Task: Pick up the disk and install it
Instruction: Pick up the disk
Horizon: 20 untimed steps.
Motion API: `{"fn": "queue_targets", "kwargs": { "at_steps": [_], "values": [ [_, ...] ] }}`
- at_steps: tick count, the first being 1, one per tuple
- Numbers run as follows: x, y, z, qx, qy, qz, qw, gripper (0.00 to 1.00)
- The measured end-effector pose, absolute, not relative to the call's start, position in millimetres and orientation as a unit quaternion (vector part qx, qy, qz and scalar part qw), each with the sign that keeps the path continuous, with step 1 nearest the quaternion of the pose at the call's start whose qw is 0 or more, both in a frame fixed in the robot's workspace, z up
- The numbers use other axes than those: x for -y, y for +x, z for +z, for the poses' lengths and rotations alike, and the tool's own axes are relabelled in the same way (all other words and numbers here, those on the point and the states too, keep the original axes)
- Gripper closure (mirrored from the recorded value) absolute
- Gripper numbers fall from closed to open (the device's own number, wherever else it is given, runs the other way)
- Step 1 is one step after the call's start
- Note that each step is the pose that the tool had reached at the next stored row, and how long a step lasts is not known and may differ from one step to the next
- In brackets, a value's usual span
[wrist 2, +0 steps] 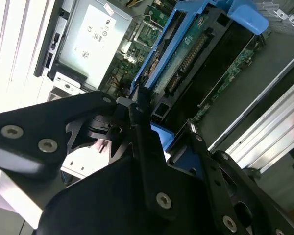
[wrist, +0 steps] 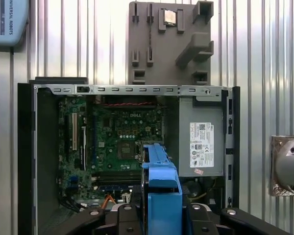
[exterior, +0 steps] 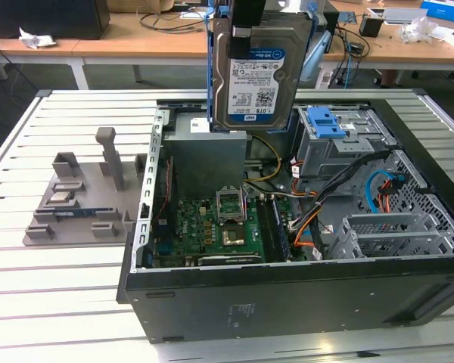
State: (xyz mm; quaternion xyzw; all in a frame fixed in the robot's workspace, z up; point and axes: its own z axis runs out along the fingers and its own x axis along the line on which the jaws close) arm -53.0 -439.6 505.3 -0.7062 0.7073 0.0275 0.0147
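White slatted surface [exterior: 60,302] carries the open computer case [exterior: 287,302]; above it the jaws are clamped on the blue carrier of the disk [exterior: 253,76], which hangs upright, long axis vertical, label facing the exterior view. Just below it sits the grey power supply box [exterior: 204,159]; the grey drive cage [exterior: 340,151] with its blue bracket [exterior: 325,122] lies lower, toward the exterior view's right, near but apart
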Motion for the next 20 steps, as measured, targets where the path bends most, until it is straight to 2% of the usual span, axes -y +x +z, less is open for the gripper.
{"fn": "queue_targets", "kwargs": {
  "at_steps": [7,14,20],
  "values": [
    [459,-52,505,-0.707,-0.706,0.027,0.015,0.64],
    [497,-49,505,-0.707,-0.706,0.027,0.015,0.64],
    [510,-48,504,-0.707,-0.706,0.027,0.015,0.64]
  ]
}}
